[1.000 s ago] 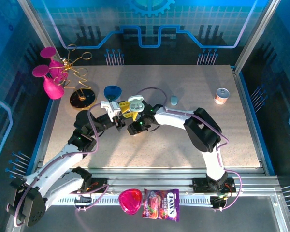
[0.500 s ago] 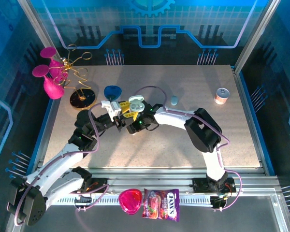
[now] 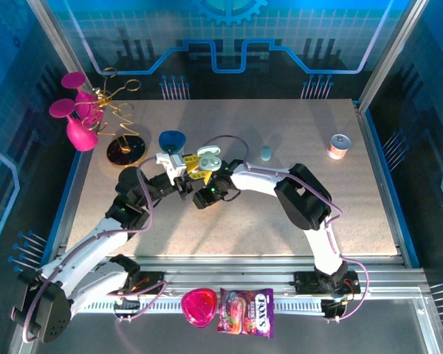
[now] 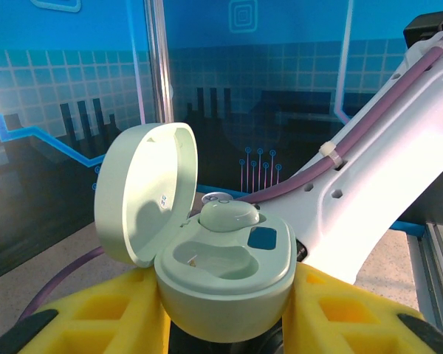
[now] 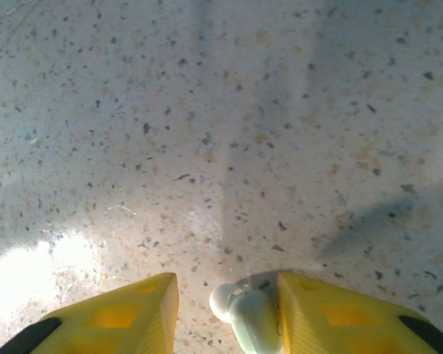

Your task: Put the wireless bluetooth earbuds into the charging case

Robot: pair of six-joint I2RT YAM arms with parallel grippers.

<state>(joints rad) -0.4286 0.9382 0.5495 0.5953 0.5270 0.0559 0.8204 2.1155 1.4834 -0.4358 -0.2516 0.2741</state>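
While left claw point(image 4: 223, 328) clamps open charging case point(image 4: 229, 284), seated earbud point(image 4: 229, 215) inside, right claw point(image 5: 225, 286) apart around loose earbud point(image 5: 249, 316).

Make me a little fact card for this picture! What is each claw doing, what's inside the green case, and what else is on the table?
left claw: shut on the mint case
mint case: lid open, one earbud seated inside, near socket empty
right claw: open, low over the table
between its fingers: a white-mint earbud, close against one finger
also on the table: dark blue bowl, small can
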